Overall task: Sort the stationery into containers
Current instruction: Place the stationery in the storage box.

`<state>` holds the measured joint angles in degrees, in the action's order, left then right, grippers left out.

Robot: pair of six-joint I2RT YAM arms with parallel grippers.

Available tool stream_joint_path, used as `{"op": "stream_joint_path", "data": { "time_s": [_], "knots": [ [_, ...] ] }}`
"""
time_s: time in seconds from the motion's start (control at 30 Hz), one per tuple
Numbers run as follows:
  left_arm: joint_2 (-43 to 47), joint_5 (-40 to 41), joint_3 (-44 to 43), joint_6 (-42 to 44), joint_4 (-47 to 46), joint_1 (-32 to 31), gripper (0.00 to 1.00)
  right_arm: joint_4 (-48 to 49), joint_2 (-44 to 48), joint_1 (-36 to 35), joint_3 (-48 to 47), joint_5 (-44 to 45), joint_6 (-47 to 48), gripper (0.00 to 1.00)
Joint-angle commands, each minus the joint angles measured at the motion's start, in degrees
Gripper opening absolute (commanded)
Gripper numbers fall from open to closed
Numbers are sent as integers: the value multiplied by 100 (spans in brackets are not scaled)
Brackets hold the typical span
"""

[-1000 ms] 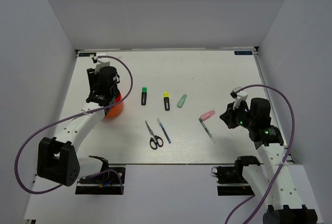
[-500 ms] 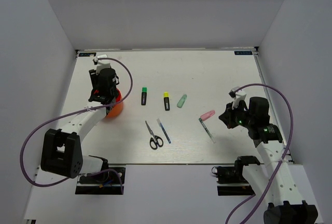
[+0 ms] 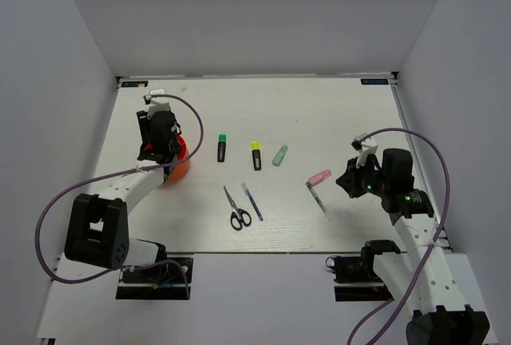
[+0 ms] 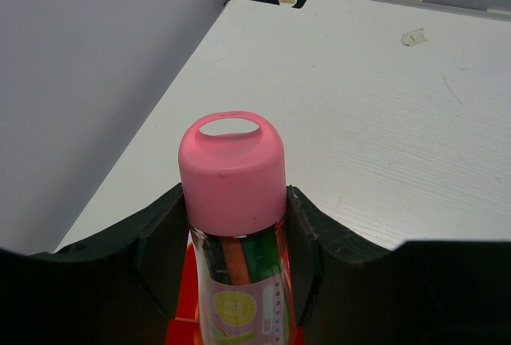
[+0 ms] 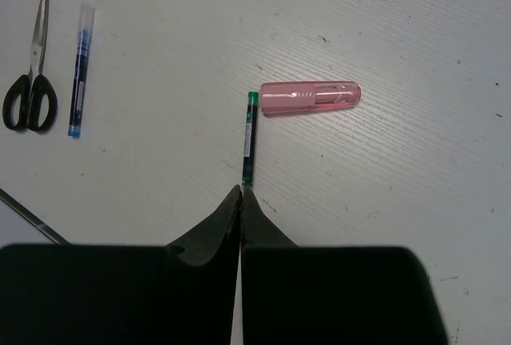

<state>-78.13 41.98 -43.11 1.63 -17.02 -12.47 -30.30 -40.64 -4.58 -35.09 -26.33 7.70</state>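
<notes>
The left gripper (image 4: 233, 237) pinches a pink-capped clear plastic tube (image 4: 231, 169) upright over the round red-orange plastic cup (image 3: 180, 167) — apparently mid-deposit. The right gripper (image 5: 240, 193), fingers pressed together and empty, hovers by the clear pen (image 5: 249, 141) lying on the table — it must spread them to grasp.

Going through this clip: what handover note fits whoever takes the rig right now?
Left gripper: shut on a pink-capped tube over the red-orange cup.
Right gripper: shut, empty, pointing at the clear pen.
On the table: that pen, pink highlighter, pale green highlighter, green-capped marker, yellow-capped marker, blue pen, scissors.
Done: none seen in the cup.
Left: the tube, then those seven.
</notes>
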Motion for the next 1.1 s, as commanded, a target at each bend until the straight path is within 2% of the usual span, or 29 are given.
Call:
{"op": "stream_joint_path", "data": {
  "time_s": [0.0,0.27,0.53,0.67,0.83,1.07],
  "knots": [
    [113,-84,84,171,-539,25,0,69,12,-17,-68,-153,29,0],
    [175,-67,417,57,-724,25,2,68,13,-8,-68,-197,38,0],
    [333,-31,690,-110,-672,25,37,68,21,-17,-86,-233,56,0],
    [508,-32,708,-417,-496,8,42,51,30,-25,-77,-250,65,0],
    [641,-32,717,-470,-303,-71,54,42,48,-8,-77,-250,56,0],
    [781,-40,717,-611,48,-142,63,16,74,9,-112,-268,56,0]
  ]
}}
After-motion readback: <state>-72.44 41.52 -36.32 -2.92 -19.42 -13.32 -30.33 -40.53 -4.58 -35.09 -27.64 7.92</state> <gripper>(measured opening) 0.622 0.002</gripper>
